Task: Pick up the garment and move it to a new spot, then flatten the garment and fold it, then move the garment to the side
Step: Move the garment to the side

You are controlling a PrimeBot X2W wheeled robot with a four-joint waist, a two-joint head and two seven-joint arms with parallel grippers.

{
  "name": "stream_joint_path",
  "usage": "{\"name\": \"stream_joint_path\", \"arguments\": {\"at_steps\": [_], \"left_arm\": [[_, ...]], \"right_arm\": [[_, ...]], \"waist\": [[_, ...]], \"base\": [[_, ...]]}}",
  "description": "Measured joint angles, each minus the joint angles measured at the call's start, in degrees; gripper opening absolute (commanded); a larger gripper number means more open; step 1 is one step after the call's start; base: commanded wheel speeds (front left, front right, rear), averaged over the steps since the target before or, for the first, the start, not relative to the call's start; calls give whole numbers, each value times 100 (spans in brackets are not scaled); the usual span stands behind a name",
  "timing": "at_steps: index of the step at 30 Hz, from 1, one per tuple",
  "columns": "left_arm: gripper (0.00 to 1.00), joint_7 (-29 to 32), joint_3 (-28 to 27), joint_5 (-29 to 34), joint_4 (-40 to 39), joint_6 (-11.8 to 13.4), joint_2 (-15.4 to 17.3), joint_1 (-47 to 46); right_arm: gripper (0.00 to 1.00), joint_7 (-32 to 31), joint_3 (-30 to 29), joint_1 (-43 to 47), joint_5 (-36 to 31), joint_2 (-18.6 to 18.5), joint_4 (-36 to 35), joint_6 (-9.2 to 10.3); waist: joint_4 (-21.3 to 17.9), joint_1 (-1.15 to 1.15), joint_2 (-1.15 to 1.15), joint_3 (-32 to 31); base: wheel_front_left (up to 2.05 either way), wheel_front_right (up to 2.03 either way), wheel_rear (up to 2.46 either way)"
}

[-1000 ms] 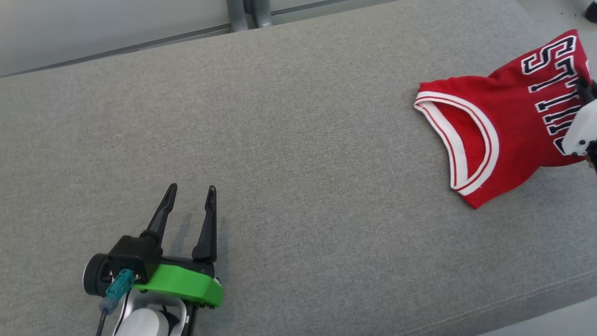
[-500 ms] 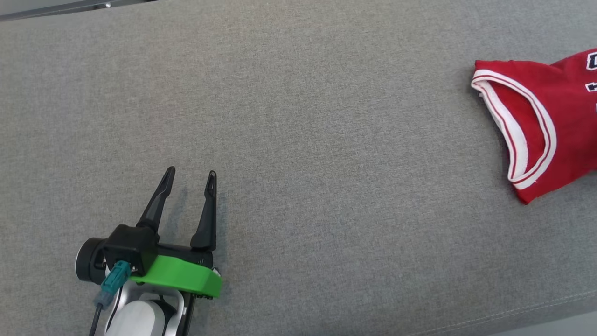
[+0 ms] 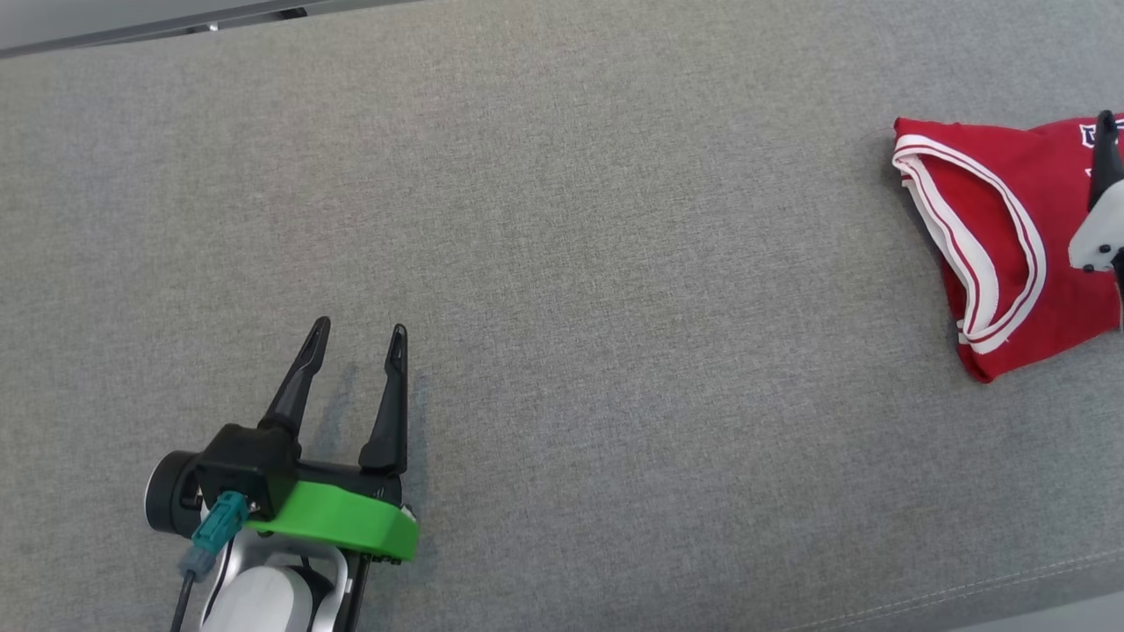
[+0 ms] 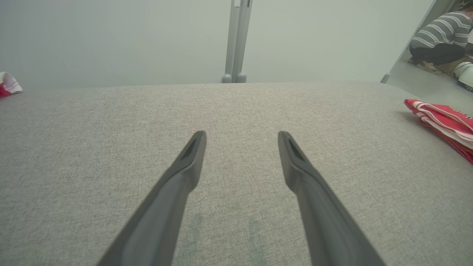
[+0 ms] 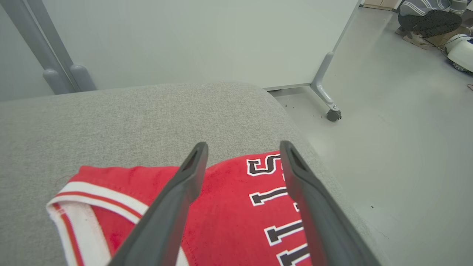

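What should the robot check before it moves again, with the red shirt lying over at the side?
1. Right gripper open, nothing pinched: ok.
2. Left gripper open and empty above the grey cushion: ok.
3. Red jersey lying on the cushion: ok.
4. Whole jersey clear of the cushion's edge: cannot tell, it runs out of the picture.
5. Crouching person well away from both arms: ok.

The left gripper (image 3: 361, 326) sits low on the robot's left, its two long dark fingers spread apart and pointing forward from a pale forearm (image 3: 263, 607), while the right gripper (image 5: 244, 145), reached far out to the right, has its fingers just as wide, gripping nothing.
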State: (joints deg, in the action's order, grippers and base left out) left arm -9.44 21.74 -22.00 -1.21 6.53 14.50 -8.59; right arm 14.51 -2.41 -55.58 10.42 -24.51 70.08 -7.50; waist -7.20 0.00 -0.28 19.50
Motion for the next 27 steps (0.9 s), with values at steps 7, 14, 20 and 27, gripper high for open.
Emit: {"name": "stream_joint_path", "arguments": {"at_steps": [7,14,20,27], "left_arm": [[100,-127,-14,-124,174,-1,-82,3],[100,-258,-55,-316,387,-1,-200,142],[100,-360,-174,-516,541,32,-301,359],[100,-453,-394,-695,664,98,-319,691]], "right_arm": [[100,48,265,151,287,300,-756,0],[100,49,549,773,732,611,-1547,0],[100,49,633,1625,970,857,-2186,0],[100,49,477,2764,755,1371,-3021,0]], "waist": [[15,0,0,-335],[91,0,0,-809],[203,0,0,-1254],[361,0,0,-1717]], "base": [[0,0,0],[0,0,0],[0,0,0],[0,0,0]]}}
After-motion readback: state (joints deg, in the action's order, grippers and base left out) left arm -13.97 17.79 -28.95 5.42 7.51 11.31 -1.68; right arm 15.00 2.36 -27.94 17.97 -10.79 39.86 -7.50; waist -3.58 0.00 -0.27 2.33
